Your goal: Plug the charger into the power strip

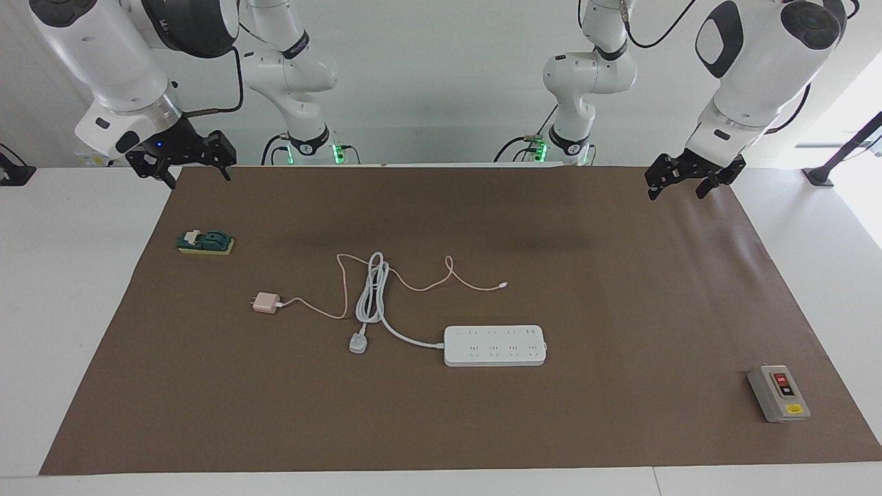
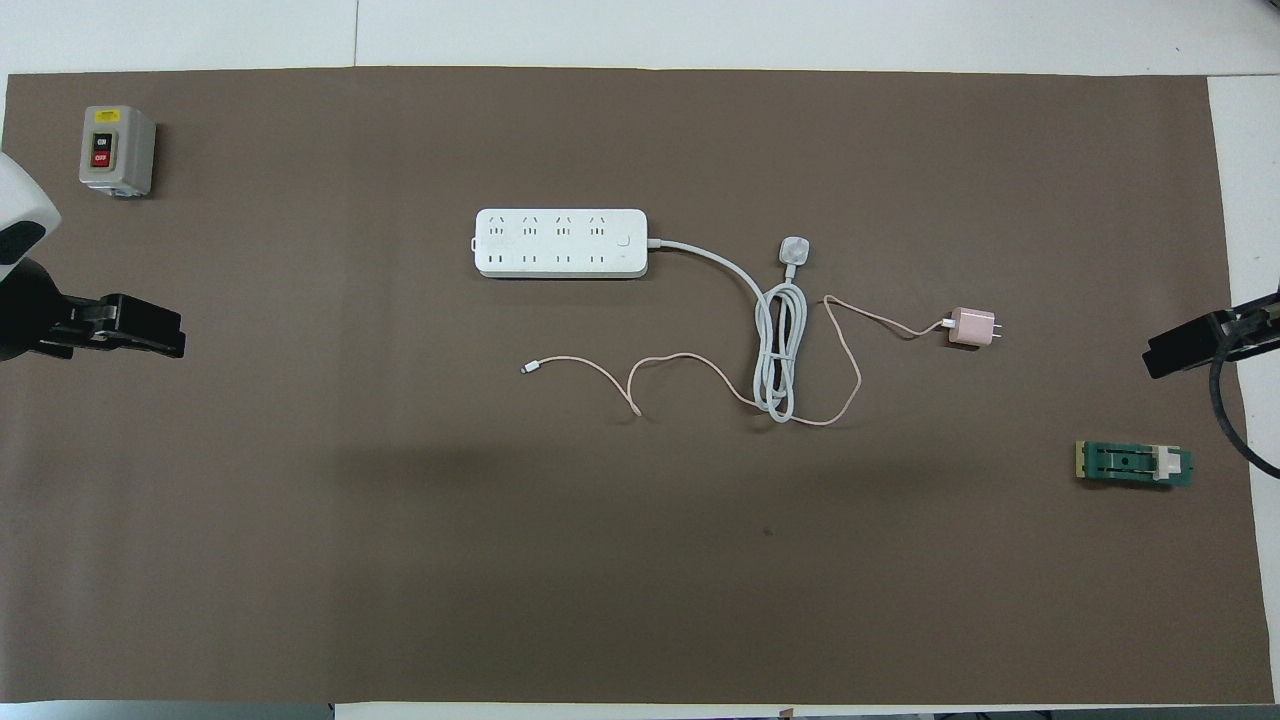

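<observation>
The power strip lies flat mid-tabletop, sockets up, nothing plugged in. The charger rests apart from it toward the right arm's end, its pink cable crossing the strip's coiled white cord, which ends in a three-pin plug. The left gripper and right gripper wait raised over the tabletop's ends, jaws spread and empty

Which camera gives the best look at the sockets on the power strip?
The overhead view: it looks steeply down on the power strip, so both socket rows show plainly. The facing view shows the strip at a shallower angle, its sockets more foreshortened.
</observation>
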Robot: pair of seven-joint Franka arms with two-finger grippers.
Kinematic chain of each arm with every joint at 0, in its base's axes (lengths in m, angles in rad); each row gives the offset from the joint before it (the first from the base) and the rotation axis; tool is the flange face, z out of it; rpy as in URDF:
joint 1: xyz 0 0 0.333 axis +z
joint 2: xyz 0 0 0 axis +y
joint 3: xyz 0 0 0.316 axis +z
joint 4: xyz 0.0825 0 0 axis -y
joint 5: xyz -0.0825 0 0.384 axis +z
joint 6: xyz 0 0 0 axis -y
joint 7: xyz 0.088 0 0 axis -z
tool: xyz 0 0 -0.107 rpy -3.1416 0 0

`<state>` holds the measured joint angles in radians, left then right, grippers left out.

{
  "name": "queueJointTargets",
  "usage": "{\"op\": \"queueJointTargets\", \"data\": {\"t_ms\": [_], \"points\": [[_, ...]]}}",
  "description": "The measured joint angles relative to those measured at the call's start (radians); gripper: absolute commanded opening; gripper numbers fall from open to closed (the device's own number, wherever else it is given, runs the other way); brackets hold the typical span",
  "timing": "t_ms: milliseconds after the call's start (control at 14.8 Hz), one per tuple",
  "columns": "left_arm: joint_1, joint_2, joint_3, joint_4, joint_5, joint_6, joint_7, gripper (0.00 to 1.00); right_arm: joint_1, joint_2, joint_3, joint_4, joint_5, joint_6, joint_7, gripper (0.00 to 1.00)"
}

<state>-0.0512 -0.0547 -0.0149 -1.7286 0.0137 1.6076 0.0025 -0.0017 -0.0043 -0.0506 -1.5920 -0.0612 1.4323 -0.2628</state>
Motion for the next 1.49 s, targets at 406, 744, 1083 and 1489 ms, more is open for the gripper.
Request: {"op": "queueJointTargets", "data": {"t_ms": [406,744,1083,1489], "points": [[-0.001,0.0,-0.009,0.002,0.0,0.0,0.0,1.0,-0.002,0.0,-0.001,0.0,0.0,0.02,0.002,1.0],[-0.007,0.0,-0.016,0.008,0.0,-0.004,0.0,1.0,-0.028,-0.008,-0.002,0.0,0.0,0.028,0.003,1.0],[-0.008,0.0,-0.021,0.042,0.0,-0.04,0.0,1.0,-0.028,-0.011,-0.001,-0.001,0.0,0.007,0.003,1.0],[-0.009,-0.001,-0.051,0.106,0.0,-0.106,0.0,1.0,-0.067,-0.049,-0.003,-0.12,0.001,0.111,0.026,1.0]]}}
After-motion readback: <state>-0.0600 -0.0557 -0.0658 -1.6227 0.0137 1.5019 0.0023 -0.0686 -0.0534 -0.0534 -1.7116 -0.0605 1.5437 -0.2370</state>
